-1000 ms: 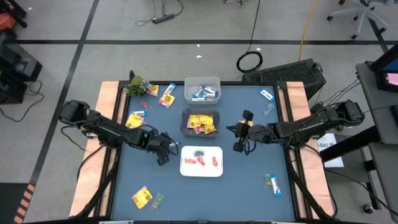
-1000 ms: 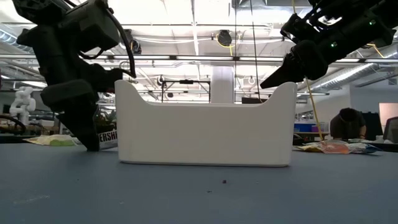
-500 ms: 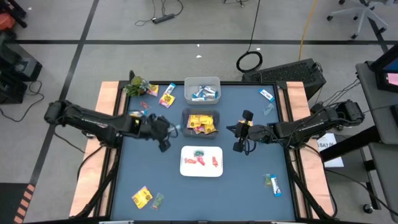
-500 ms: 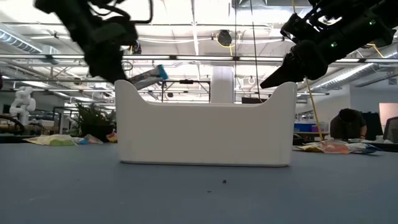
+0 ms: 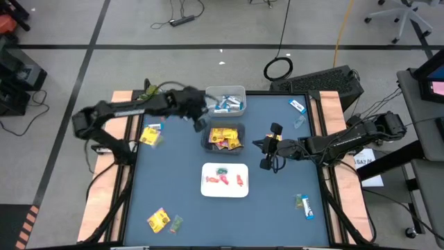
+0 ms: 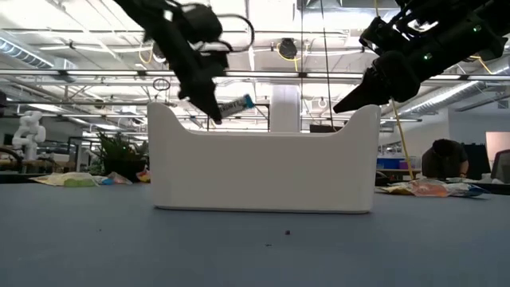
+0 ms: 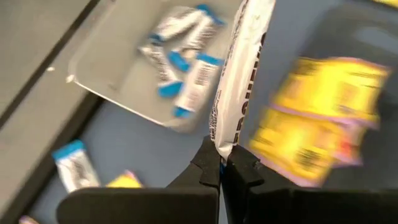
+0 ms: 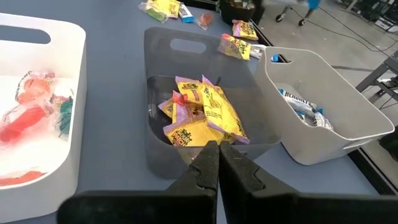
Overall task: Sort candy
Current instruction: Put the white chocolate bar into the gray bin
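Observation:
My left gripper (image 5: 200, 124) hangs above the table between the white bin (image 5: 208, 92) of blue-and-white bars and the dark bin (image 5: 207, 142) of yellow packets, shut on a blue-and-white candy bar (image 7: 242, 62). The low view shows that bar (image 6: 237, 104) above the white tray's rim. My right gripper (image 5: 261, 146) waits shut to the right of the dark bin, holding nothing. The white tray (image 5: 244, 192) holds red and green pieces. My left gripper pinches the bar by one end (image 7: 222, 148) between its two fingertips (image 7: 208, 163). The fingers slant down from the table's left. The bar sticks out ahead of them, along their line, lifted clear of the table and the bins.
Loose candy lies on the blue table: yellow packets (image 5: 186, 107) (image 5: 149, 134) (image 5: 158, 220), blue-and-white bars (image 5: 297, 105) (image 5: 306, 207). A green leafy object (image 5: 152, 96) sits at the far left corner. Wooden strips (image 5: 331, 111) edge both sides.
My left gripper has risen from the table left of the white tray with the blue-and-white bar and swung toward the far edge and right, up to the two bins. The bar has been lifted clear and carried along.

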`<control>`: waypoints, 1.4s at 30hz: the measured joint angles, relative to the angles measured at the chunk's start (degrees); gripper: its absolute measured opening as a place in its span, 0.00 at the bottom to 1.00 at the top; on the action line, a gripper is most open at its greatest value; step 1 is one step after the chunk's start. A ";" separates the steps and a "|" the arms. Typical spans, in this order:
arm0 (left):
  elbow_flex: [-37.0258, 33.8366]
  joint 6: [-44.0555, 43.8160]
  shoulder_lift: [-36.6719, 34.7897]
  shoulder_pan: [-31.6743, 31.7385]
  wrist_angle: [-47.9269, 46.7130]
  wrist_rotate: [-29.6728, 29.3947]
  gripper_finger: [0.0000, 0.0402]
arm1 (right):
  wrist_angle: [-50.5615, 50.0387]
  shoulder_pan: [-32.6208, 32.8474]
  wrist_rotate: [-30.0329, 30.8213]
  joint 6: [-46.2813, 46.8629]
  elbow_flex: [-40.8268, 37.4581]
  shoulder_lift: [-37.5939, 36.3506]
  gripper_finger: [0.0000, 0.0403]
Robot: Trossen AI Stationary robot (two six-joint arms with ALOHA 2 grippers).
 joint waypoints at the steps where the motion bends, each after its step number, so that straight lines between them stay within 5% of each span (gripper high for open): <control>1: 1.57 1.41 1.82 1.11 -0.12 0.00 0.00 | 0.00 0.01 0.00 0.00 0.00 0.00 0.00; 10: 13.49 9.47 15.27 8.22 -3.00 0.66 0.00 | -0.06 0.00 0.00 0.00 0.00 0.00 0.00; 22: 21.51 10.01 25.71 11.11 -2.90 9.36 0.00 | -0.07 0.01 0.00 0.01 0.00 0.00 0.00; 42: 26.21 12.62 32.64 11.34 -5.29 9.68 0.01 | -0.09 0.00 0.00 0.00 0.00 0.00 0.00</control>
